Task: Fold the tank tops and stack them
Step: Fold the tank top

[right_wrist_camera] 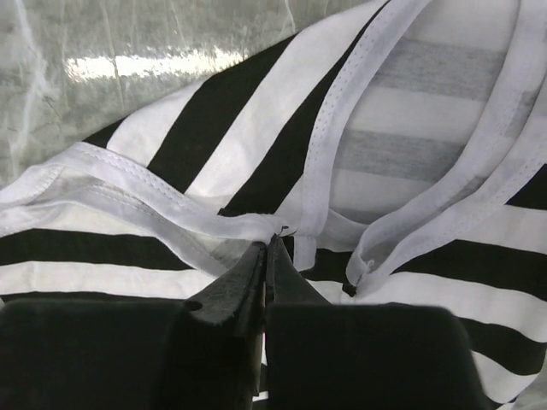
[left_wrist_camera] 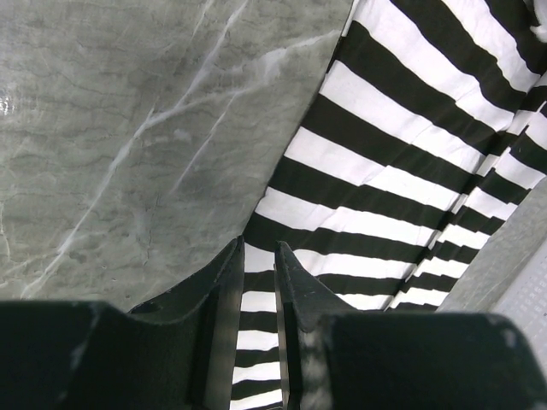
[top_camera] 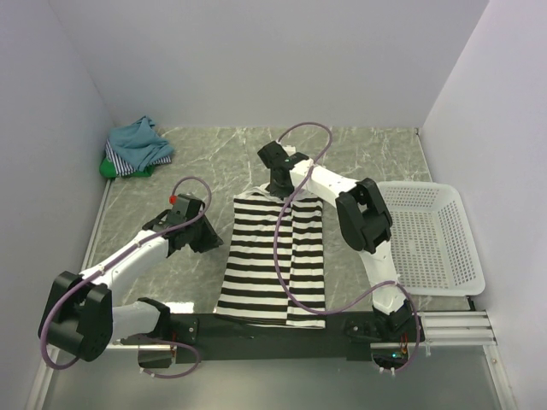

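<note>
At the neckline of the striped tank top (right_wrist_camera: 214, 128), the right end effector (right_wrist_camera: 267, 244) grips its hem.

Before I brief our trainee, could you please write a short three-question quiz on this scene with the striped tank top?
1. True or false: the white plastic lattice basket holds a folded top.
2. Where is the right gripper shut on the black-and-white striped cloth tank top? A) bottom hem B) white-trimmed neck end C) mid-body
3. In which corner of the grey marbled table does the crumpled heap of teal-blue and other tops lie, seen from the top camera?
Key: 1 false; 2 B; 3 the far left corner.
</note>
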Motion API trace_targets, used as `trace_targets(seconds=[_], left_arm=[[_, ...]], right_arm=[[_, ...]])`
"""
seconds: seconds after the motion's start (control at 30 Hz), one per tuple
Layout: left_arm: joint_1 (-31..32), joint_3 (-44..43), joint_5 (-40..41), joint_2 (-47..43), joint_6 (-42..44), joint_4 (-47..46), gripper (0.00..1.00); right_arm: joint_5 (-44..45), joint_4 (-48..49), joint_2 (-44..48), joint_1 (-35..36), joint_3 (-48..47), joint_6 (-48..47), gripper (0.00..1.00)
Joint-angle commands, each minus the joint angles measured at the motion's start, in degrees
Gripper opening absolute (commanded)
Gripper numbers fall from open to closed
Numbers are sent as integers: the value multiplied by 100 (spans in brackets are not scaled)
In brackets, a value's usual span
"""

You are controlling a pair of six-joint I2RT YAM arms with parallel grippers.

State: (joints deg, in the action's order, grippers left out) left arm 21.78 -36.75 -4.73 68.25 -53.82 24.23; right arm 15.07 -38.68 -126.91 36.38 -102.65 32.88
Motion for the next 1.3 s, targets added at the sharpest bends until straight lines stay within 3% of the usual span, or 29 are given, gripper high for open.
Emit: trace_targets(seconds=[0.0,0.57,0.67,0.7,0.9,1.03,1.27], left_arm=[[-25,-131,-81,4,100,-208,26],[-113,-60,-309,347,355,-498,26],[-156,-86,-335,391,425,-516,26],[-191,-86,-353,408,434,-524,26],[-297,-104,-493,479,548,-577,26],[-306,-148,-555,488,601,-586,27],[-744,-718,-353,663,637,-585,36]], right_arm=[[259,61,96,-35,-308,-36,0],[559,1837,132,0,-404,-748,0],[418,2100,-17,9,-501,-810,6],[366,2205,-61,9,-588,-871,15],[14,2382,-492,18,-1098,-1003,43],[-118,2374,-536,18,-1301,-1012,48],[48,2199,603,106,-713,-723,51]])
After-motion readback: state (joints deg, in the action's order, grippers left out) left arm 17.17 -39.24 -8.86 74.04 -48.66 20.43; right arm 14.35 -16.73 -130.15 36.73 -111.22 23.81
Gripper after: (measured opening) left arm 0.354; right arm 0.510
